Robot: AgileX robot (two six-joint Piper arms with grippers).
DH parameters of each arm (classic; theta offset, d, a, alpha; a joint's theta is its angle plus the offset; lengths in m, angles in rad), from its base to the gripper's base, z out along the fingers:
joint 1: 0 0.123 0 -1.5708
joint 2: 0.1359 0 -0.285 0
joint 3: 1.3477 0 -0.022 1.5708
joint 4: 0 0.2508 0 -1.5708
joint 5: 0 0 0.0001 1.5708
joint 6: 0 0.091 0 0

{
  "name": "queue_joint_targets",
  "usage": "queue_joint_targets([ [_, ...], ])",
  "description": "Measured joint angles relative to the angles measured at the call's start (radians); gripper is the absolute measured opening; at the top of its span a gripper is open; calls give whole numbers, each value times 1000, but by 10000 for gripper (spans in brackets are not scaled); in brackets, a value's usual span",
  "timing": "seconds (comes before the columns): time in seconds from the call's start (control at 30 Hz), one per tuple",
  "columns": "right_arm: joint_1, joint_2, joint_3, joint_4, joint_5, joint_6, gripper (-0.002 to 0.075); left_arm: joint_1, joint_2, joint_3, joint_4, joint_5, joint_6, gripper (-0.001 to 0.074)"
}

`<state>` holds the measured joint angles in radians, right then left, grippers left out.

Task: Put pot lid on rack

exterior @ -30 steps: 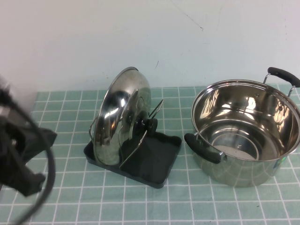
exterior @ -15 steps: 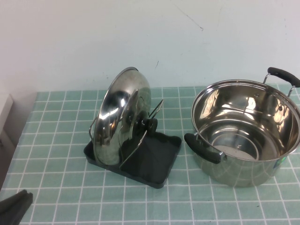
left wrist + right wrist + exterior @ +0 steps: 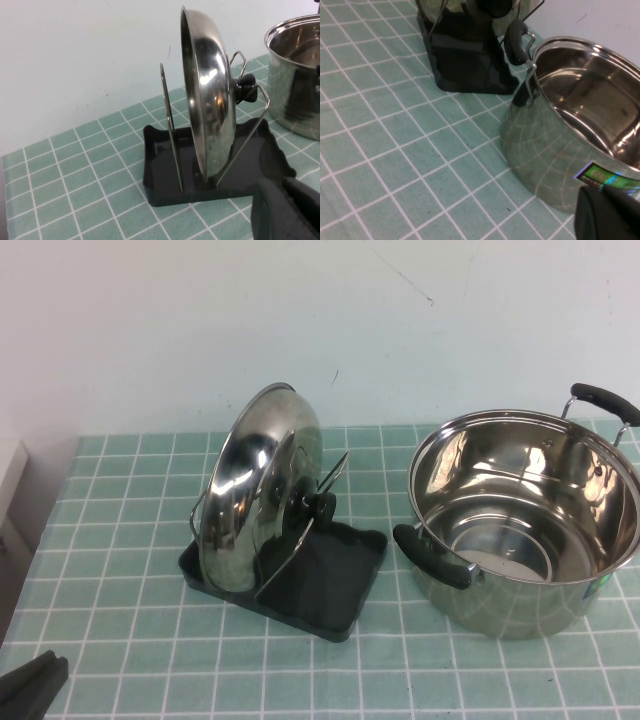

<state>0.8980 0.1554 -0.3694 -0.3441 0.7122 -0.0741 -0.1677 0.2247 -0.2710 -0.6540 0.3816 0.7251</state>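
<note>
High view: pot lid (image 3: 255, 505) upright on rack (image 3: 330, 580), knob toward pot (image 3: 525, 530); both pincers' state unclear.

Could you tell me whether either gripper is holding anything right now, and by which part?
Nothing is held. The pot lid stands on edge in the rack, untouched. The left gripper sits at the table's near-left corner; the right gripper is beside the pot.

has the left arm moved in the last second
Yes. The left gripper has pulled back from beside the rack to the table's near left corner; the pot lid stands racked. Right gripper sits near the pot.
</note>
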Motion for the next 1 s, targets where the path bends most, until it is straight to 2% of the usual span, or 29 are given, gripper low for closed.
queue_joint_targets([
  [0.4, 0, 0, 0, 2, 0, 0, -1, 0, -3, 13, -17, -10, 0, -2],
  [0.6, 0, 0, 0, 2, 0, -2, -1, 103, -93, 50, 104, -12, -20, -2],
  [0.83, 0, 0, 0, 2, 0, -2, -1, 224, -231, 179, 272, -12, -367, -2],
  [1.0, 0, 0, 0, 3, 0, -2, -1, 241, -237, 274, 396, 5, -555, -2],
])
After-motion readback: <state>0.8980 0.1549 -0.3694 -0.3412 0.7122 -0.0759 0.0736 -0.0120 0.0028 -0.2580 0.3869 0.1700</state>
